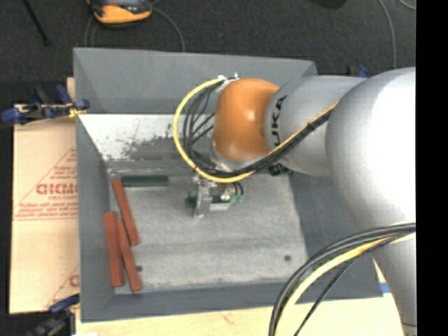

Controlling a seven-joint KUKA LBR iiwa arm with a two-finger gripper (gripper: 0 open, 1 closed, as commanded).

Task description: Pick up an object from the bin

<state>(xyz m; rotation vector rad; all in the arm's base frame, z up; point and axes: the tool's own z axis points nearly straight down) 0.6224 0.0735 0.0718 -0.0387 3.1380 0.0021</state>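
My gripper (205, 201) hangs under the orange wrist cover near the middle of the bin, low over the grey floor. A thin dark green bar (145, 181) lies flat to its left, near the back wall, apart from the gripper. Further left, three reddish-brown flat sticks lie lengthwise along the left wall: a long slanted one (124, 212), a shorter one (113, 250) beside it, and a third (130, 264) reaching toward the front. Nothing can be seen held by the gripper.
The arm comes in from the right and covers the bin's back right part. A small dark speck (287, 259) lies on the floor at the front right. Bare grey floor spreads between the sticks and the gripper and along the front.
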